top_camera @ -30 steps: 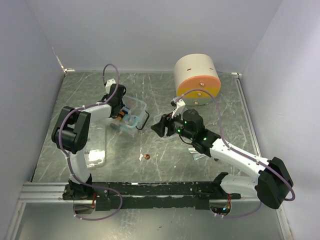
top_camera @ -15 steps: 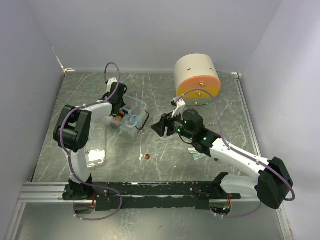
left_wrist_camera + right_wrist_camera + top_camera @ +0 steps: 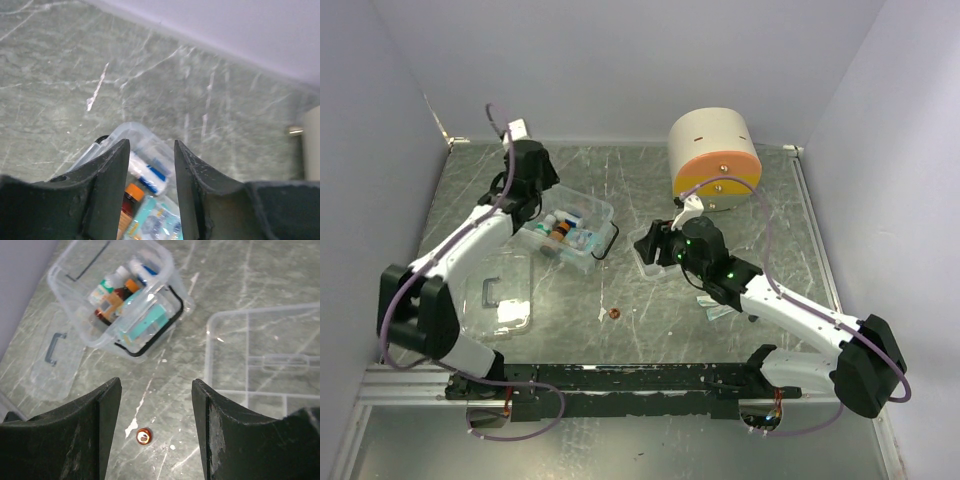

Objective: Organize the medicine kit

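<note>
The clear medicine box (image 3: pixel 570 233) stands left of centre on the table and holds a white tube with blue print (image 3: pixel 146 173), an orange-capped brown bottle (image 3: pixel 131 200) and a teal packet (image 3: pixel 155 222). It also shows in the right wrist view (image 3: pixel 120 300). My left gripper (image 3: pixel 538 193) hovers above the box's far left end, open and empty (image 3: pixel 151 150). My right gripper (image 3: pixel 650 246) is open and empty (image 3: pixel 156 390) above the table, beside a clear divided insert tray (image 3: pixel 265 355). A small red-brown capsule (image 3: pixel 144 436) lies loose on the table, seen through the gap between my right fingers; it also shows in the top view (image 3: pixel 613 314).
The box's clear lid with a grey handle (image 3: pixel 500 300) lies flat at the near left. A beige drum with an orange face (image 3: pixel 714 160) stands at the back. A small packet (image 3: pixel 718 306) lies under my right arm. Walls close in on three sides.
My left gripper has risen out of the box. My right gripper has shifted slightly right, and the clear insert tray now shows beneath it.
</note>
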You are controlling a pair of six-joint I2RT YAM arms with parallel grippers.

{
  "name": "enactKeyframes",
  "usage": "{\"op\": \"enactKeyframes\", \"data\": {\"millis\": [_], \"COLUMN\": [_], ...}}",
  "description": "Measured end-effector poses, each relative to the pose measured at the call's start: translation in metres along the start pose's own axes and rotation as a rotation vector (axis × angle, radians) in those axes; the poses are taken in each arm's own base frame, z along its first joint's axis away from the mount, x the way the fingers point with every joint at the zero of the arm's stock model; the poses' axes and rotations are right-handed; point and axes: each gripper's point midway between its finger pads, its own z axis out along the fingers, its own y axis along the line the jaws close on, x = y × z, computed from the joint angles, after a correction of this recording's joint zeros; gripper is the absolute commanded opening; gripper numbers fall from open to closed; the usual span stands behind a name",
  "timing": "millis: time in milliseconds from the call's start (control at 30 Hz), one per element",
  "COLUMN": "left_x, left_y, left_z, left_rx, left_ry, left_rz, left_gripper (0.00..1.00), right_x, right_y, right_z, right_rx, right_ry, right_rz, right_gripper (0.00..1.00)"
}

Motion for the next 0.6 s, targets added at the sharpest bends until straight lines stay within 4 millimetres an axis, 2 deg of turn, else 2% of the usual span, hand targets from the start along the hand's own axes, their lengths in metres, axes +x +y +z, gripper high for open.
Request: {"op": "enactKeyframes", "data": {"millis": [67, 167, 333, 467, 600], "left_x": [-0.023, -0.042, -0.036, -0.024, -0.031], "left_y": [-0.003, -0.005, 0.004, 0.014, 0.012], "left_z": [-0.021, -0.053, -0.103, -0.134, -0.164], "left_rx": [0.031, 0.092, 0.182, 0.239, 0.336], "left_ry": [-0.041, -0.071, -0.051, -0.030, -0.075], "left_rz": [-0.027, -0.060, -0.062, -0.022, 0.016], "left_gripper": [0.66, 0.79, 0.90, 0.92, 0.93], "right_x": [0.001, 0.005, 0.011, 0.020, 0.025], "right_y": [-0.010, -0.023, -0.038, -0.050, -0.065], "right_z": [-0.001, -0.003, -0.007, -0.008, -0.009], "right_rx": [0.055, 0.130, 0.206, 0.270, 0.356], "right_ry": [0.003, 0.015, 0.038, 0.070, 0.096], "right_rz": [0.012, 0.022, 0.019, 0.012, 0.003], "right_gripper": [0.58, 0.58, 0.58, 0.58, 0.60]}}
